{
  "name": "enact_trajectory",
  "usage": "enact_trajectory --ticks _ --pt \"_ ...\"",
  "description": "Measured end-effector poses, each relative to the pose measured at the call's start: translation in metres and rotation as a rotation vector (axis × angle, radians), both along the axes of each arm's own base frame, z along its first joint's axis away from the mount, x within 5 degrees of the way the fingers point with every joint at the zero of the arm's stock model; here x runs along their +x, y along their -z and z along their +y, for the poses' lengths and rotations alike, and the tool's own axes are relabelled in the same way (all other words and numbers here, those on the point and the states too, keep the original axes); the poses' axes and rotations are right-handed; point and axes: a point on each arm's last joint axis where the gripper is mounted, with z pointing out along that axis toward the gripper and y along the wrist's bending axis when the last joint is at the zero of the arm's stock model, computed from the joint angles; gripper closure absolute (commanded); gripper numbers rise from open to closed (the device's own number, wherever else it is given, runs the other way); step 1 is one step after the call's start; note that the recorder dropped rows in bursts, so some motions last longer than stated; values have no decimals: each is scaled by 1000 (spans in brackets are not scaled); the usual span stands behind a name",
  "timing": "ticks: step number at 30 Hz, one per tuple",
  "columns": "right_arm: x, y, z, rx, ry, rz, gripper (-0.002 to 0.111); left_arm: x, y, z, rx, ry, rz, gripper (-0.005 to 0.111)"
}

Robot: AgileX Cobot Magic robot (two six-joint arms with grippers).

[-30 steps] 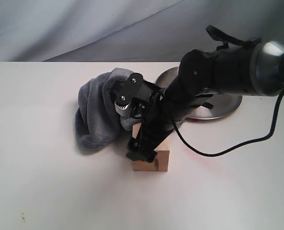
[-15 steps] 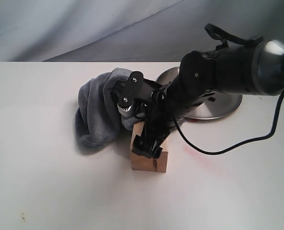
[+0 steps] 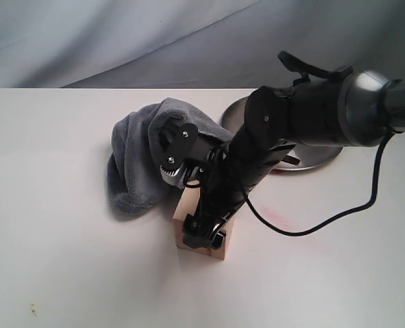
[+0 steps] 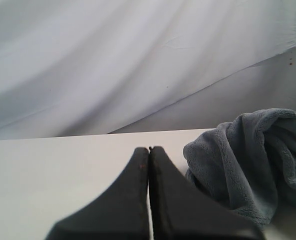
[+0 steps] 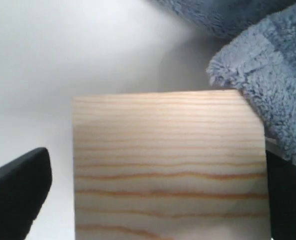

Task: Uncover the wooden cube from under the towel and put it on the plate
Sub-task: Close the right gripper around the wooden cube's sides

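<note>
Nearest, the wooden cube [image 5: 167, 165] sat uncovered on the white table [image 3: 65, 260], with the right hand [image 3: 203, 234] spread open astride it. Just behind lay the bunched towel [image 3: 137, 164], and farther back the steel plate [image 3: 322, 154]. The left hand [image 4: 148, 150] was closed and empty.

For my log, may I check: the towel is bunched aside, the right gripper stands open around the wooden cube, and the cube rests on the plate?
Not quite: in the exterior view the wooden cube rests on the table, apart from the plate. The towel is bunched aside and the right gripper stands open around the cube.
</note>
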Motion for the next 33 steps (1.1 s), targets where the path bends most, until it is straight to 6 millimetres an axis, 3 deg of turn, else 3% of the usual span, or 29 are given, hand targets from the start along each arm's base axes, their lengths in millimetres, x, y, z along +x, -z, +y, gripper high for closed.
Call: enact_trajectory --ticks 7,9,11,15,27,33 --pt "-19 0 15 -1 -39 17 12 0 0 0 0 0 0 107" --pt "-18 1 14 -16 -32 9 20 0 0 0 0 0 0 107" --pt "-18 1 13 -24 -27 11 38 0 0 0 0 0 0 107" --pt "-18 1 13 -30 -26 10 56 0 0 0 0 0 0 107" --pt "-24 -8 7 -57 -37 47 67 0 0 0 0 0 0 107" --pt "-30 -47 1 12 -31 -8 67 0 0 0 0 0 0 107"
